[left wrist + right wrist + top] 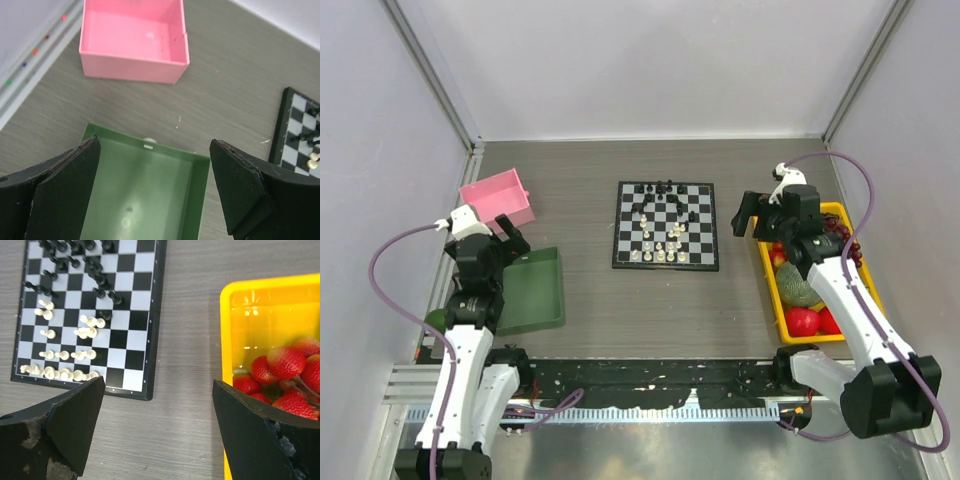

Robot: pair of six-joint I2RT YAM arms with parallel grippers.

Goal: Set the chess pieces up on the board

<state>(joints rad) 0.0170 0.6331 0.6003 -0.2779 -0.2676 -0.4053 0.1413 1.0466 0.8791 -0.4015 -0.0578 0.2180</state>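
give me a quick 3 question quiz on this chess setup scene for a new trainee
1. True or false: the left pincer is shut on one of the chess pieces.
2. Which container holds the strawberries? A) pink box B) green tray C) yellow bin
3. In the top view, which colour of pieces stands towards the far edge of the board?

Key
1. False: it is open with nothing between its fingers.
2. C
3. Black
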